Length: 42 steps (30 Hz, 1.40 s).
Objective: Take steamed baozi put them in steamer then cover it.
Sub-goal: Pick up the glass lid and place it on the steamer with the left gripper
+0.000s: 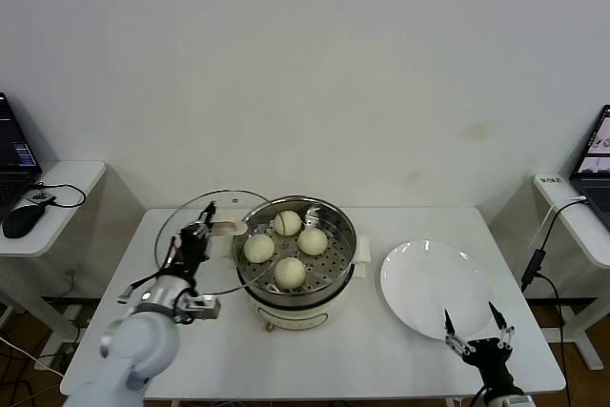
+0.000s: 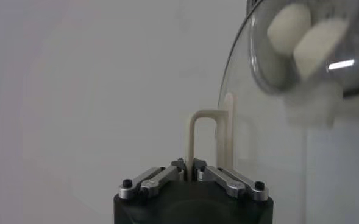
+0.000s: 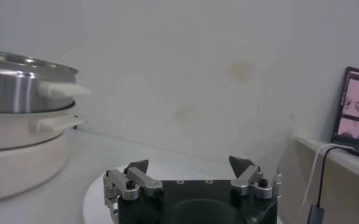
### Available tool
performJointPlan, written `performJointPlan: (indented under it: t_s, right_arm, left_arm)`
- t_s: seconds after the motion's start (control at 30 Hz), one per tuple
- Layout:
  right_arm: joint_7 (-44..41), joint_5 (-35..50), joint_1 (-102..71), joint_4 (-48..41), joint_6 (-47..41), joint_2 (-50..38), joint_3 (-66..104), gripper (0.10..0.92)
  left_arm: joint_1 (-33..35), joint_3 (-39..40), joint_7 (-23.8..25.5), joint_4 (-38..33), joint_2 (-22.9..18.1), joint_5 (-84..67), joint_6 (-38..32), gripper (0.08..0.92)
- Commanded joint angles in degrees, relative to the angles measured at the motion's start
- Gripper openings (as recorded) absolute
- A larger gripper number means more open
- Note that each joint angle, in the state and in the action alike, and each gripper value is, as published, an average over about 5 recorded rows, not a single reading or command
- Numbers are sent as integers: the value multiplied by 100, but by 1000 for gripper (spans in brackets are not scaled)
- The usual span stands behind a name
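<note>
Head view shows the left claw (image 1: 201, 233) clamped on the cover (image 1: 195, 235)'s bar handle beside the steamer (image 1: 297, 259), glass likely heavy, slippery and fragile, while the right claw (image 1: 477, 329) idles open.

Left claw (image 2: 189, 167) gripping cover (image 2: 270, 152) handle

My head camera looks down from above on the whole white table (image 1: 381, 350), while each wrist camera sits low and close behind its own fingers, facing across the tabletop toward the wall, and all three views share the steamer (image 1: 295, 278) (image 2: 313, 42) (image 3: 21, 122).
</note>
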Motion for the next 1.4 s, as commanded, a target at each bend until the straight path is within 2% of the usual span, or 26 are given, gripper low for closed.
performJointPlan:
  t_s: [0.03,0.17,0.43,0.83,1.4]
  right_arm:
    - [263,-568,72,-167,79,99,-164,823]
    - [276,-590,112,-259,90,97,-290,823]
    - [274,-625,115,-322,118,100,-397,823]
    - [252,-664,50,-300,119,129,-384,823]
    - [243,-729,43,-323,138,119,-437,823]
  left_arm:
    - [-819,947,528,240,-950,1146,431,147]
    - [-912,1071,610,316,-1249,1320,458,147]
    - [-1006,1295,627,494,-1477,1334,477,147]
    - [-997,1422,582,779,-1622,1419,417,147]
    - [-828,1443,529,813,-1716,1465,350,147]
